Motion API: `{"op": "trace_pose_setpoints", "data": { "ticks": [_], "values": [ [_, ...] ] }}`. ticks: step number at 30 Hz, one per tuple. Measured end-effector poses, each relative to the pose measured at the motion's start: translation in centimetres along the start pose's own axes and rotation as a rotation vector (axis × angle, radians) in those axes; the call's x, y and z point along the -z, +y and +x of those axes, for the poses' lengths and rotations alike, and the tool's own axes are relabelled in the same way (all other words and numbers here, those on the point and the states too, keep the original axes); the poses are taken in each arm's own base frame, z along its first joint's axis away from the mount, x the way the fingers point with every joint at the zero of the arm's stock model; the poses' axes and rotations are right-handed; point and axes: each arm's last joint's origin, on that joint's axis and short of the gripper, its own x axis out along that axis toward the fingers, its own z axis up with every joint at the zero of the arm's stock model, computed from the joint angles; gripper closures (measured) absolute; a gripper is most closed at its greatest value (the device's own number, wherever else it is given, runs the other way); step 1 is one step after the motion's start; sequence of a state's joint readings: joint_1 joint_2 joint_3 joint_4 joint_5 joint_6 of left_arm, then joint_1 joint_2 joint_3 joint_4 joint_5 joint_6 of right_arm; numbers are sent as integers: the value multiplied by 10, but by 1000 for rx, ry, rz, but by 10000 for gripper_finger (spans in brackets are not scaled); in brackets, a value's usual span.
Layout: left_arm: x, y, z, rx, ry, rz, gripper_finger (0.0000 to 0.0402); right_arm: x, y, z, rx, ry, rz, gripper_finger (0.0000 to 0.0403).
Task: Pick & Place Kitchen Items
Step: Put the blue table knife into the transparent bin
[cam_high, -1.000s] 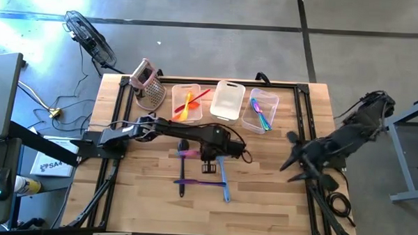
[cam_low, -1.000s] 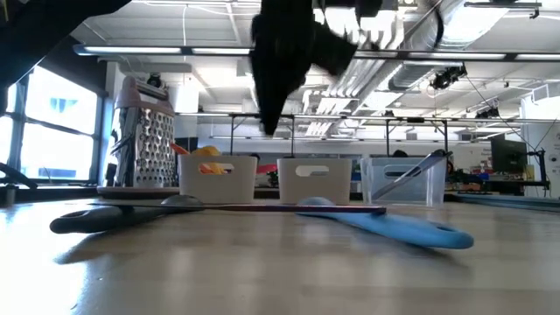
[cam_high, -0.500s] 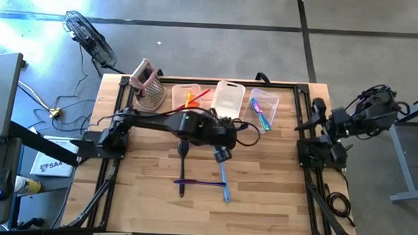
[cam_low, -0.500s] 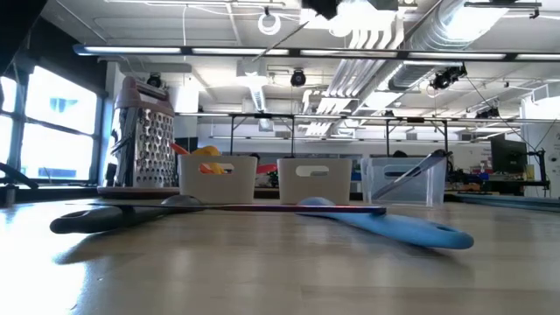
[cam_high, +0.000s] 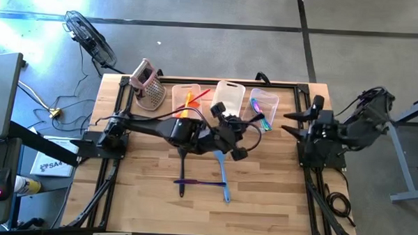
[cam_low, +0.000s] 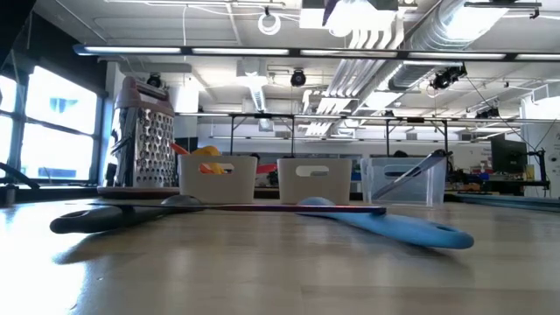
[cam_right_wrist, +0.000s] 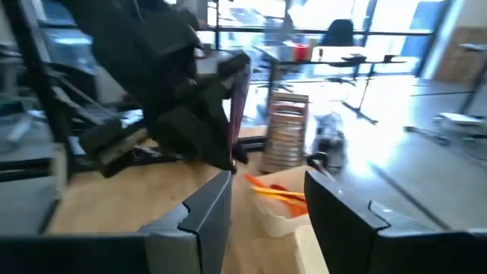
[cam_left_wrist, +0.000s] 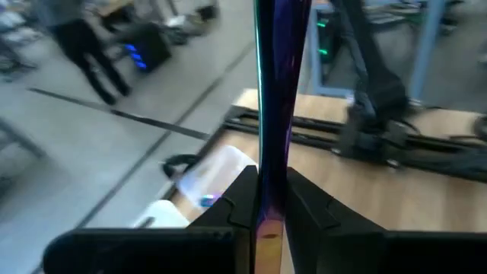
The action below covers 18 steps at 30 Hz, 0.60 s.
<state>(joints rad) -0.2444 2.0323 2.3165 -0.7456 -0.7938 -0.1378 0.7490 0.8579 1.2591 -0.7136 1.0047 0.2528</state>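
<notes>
Left gripper (cam_high: 230, 113): raised over the tabletop's (cam_high: 276, 196) far-centre, just by the middle bin; jaws narrow, clamped on a slim iridescent purple plastic utensil (cam_left_wrist: 272, 99); in left wrist view its handle ran straight up between the two dark fingers (cam_left_wrist: 242, 199)
Right gripper (cam_high: 290, 117): at the tabletop's right edge, pointing toward centre, well apart from the utensils; jaws roughly half apart, nothing between them in right wrist view
Blue plastic spatula (cam_high: 223, 175): flat on the wood near centre-front; in low view it lay in front, right of middle (cam_low: 398, 227)
Purple slim utensil (cam_high: 201, 182): flat, crosswise, touching/crossing the blue spatula
Dark long-handled utensil (cam_high: 182, 169): flat, left of the blue one, crossing the purple one's end; bowl end partly under the left arm
Left clear rectangular plastic bin (cam_high: 176, 111): held orange, red & yellow utensils (cam_high: 190, 103)
Middle clear bin (cam_high: 229, 90): contents – can't tell
Right clear bin (cam_high: 271, 100): held blue, green & purple utensils (cam_high: 259, 114)
Metal box grater w/ pink handle (cam_high: 148, 85): upright at the far-left corner, beside the left bin
</notes>
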Motion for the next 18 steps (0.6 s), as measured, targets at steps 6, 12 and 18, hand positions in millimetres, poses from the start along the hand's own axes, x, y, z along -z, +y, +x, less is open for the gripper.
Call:
{"op": "trace_pose_setpoints", "data": {
  "ticks": [6, 12, 18],
  "values": [
    [-3, -1, -2, -51, -36, -20, 370, 4, 23, 17, 147, -12, -66, 243],
    [-10, -2, -3, -40, -83, -25, 370, -5, 36, 25, 106, -57, -67, 243],
    [-16, -4, -4, -16, -133, -34, 370, -12, 34, 30, 75, -89, -25, 243]
  ]
}}
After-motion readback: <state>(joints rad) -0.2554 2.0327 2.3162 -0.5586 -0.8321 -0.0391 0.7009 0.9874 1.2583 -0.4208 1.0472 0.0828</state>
